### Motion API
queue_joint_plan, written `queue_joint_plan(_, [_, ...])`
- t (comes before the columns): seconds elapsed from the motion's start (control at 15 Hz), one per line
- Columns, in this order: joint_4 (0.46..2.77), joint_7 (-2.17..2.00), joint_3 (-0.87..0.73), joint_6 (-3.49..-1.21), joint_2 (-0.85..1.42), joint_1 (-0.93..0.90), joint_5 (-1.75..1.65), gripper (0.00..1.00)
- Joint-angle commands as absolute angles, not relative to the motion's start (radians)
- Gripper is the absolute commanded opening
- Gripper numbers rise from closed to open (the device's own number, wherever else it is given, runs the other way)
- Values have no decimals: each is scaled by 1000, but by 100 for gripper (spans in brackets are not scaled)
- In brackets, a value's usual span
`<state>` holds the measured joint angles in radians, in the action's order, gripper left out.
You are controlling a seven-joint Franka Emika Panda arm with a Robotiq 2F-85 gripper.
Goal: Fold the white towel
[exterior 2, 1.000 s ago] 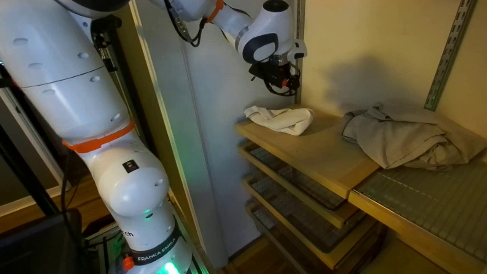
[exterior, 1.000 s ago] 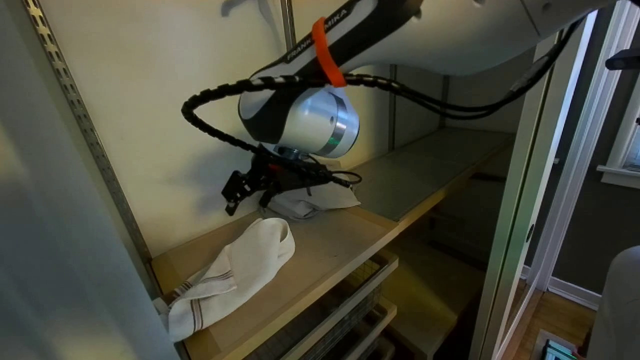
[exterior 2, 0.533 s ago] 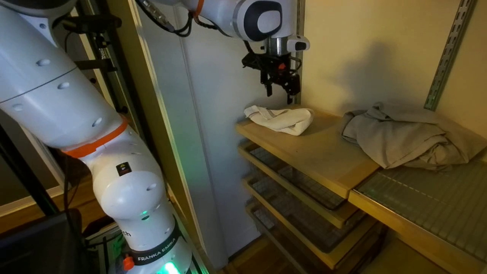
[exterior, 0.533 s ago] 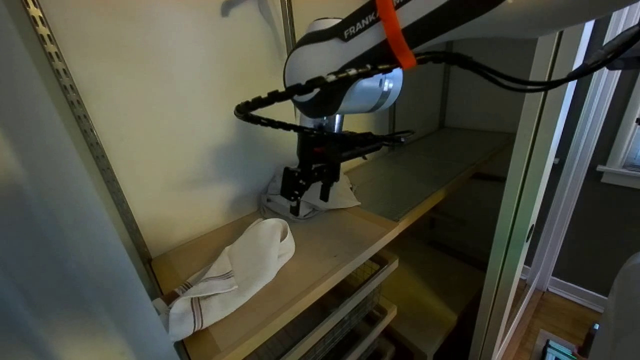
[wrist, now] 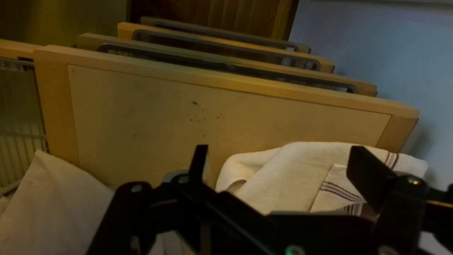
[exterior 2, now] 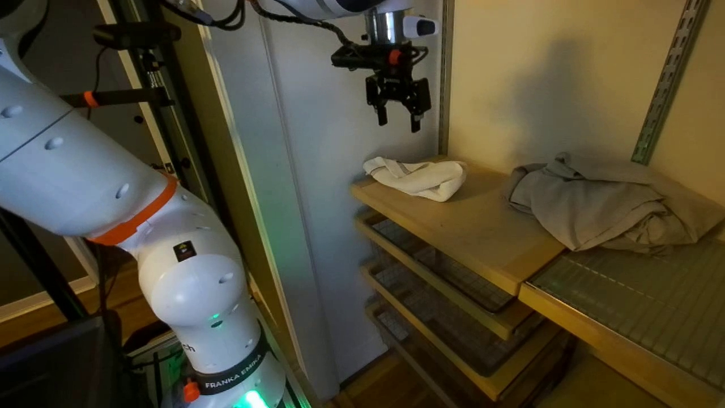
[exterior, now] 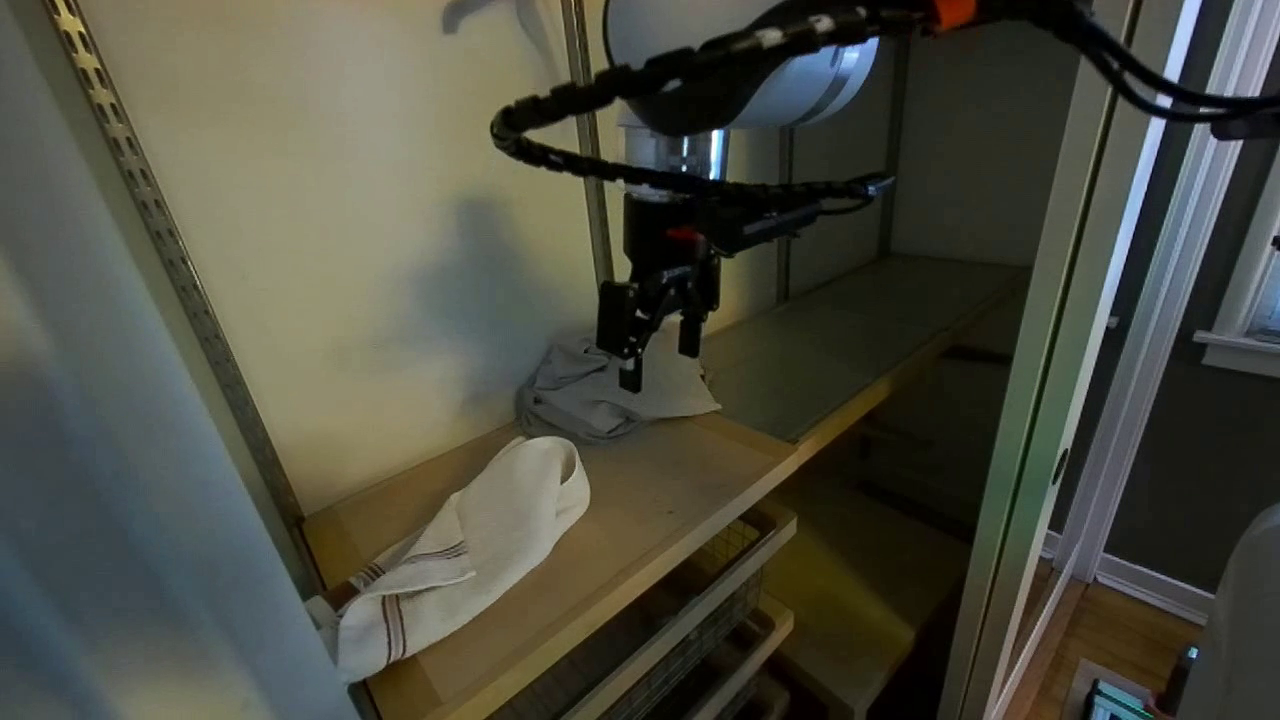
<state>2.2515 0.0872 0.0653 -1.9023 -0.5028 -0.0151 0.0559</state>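
The white towel (exterior: pixel 520 505) lies loosely folded and rumpled on the wooden shelf (exterior: pixel 650 490), with dark stripes near one end. It also shows in an exterior view (exterior 2: pixel 427 180) and in the wrist view (wrist: pixel 283 177). A rounded, looped fold is at the end nearer the grey cloth. My gripper (exterior: pixel 660 364) points down, open and empty, well above the shelf. In an exterior view the gripper (exterior 2: pixel 400 124) hangs above the towel. In the wrist view the towel shows behind and between the spread fingers (wrist: pixel 279 151), which hide part of it.
A crumpled grey cloth (exterior 2: pixel 600 198) lies on the shelf against the wall; it also shows in an exterior view (exterior: pixel 590 400) and the wrist view (wrist: pixel 53 205). Wire drawers (exterior 2: pixel 436 294) are under the shelf. A pale side panel (exterior 2: pixel 317 170) stands at the towel's striped end.
My gripper has swung from tilted to pointing straight down and has risen since half a second ago. The towel and grey cloth have not moved.
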Motion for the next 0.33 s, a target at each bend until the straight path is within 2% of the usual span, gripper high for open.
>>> queue_joint_plan(0.0, [2287,103,60,-1907,-630,-55,46,100])
queue_joint_plan(0.07, [2249,77,59,-1902,-560,-41,40,100])
queue_joint_plan(0.27, [2249,78,58,-1901,-584,-47,40,100])
